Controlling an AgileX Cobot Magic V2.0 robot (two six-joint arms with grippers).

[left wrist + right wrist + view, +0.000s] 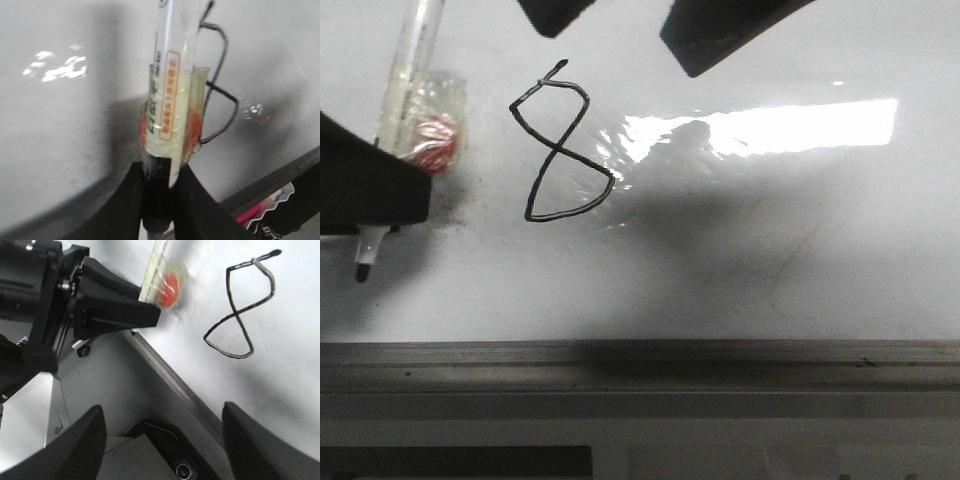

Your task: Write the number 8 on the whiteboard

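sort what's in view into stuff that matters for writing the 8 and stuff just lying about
Part of the job:
- number 8, already drawn
- whiteboard
- marker, held in the left gripper

Just there:
- right gripper, open, holding nothing
- grey metal frame strip along the board's edge

Number 8 — black line on the glossy white whiteboard, which carries faint grey smears. Frame strip along the near edge — grey metal. Marker: clear wrap, orange-outlined label, red patch, black tip. Left gripper: black.
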